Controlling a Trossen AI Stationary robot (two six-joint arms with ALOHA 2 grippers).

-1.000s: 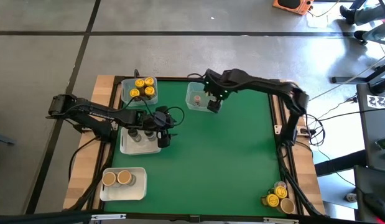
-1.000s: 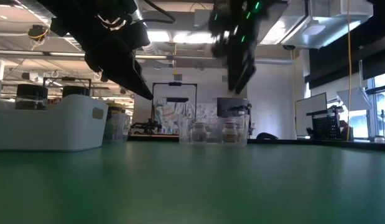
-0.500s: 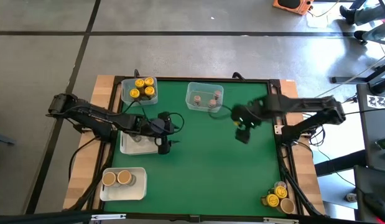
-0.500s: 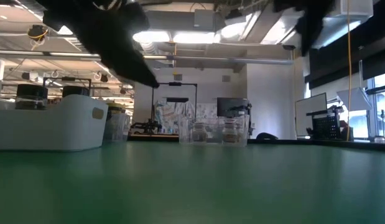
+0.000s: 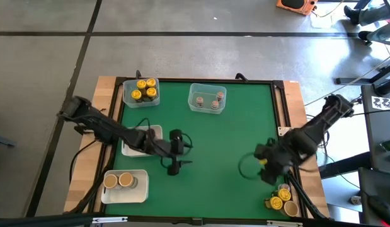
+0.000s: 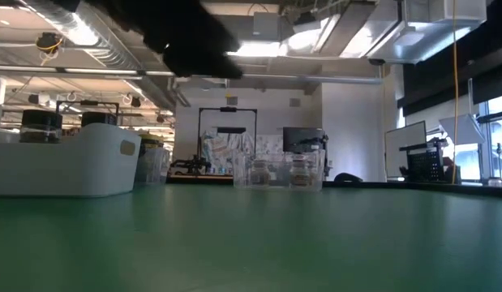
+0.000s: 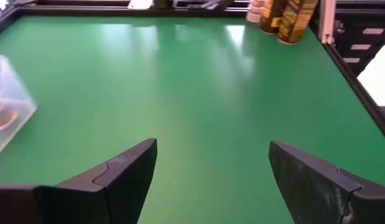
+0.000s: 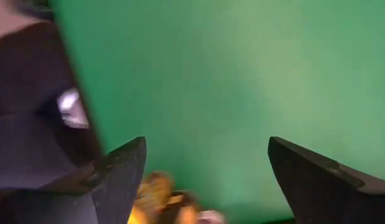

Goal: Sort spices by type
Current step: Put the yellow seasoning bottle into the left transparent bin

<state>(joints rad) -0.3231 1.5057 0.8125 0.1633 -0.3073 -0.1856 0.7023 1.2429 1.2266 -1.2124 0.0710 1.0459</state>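
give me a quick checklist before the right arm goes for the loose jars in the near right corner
1. Right gripper open and empty: ok, fingers spread with nothing between them in the right wrist view.
2. Loose jars within its path: ok, the cluster sits just past the gripper at the table's corner.
3. Which jar is lined up between the fingers: cannot tell, the wrist view is smeared.
4. Left gripper clear of the right arm: ok, it is open over mid-table, well apart.
5. Yellow-lid tub has room: cannot tell, four yellow lids already sit in it.
6. Grey-pink tub unobstructed: ok, no arm above it.
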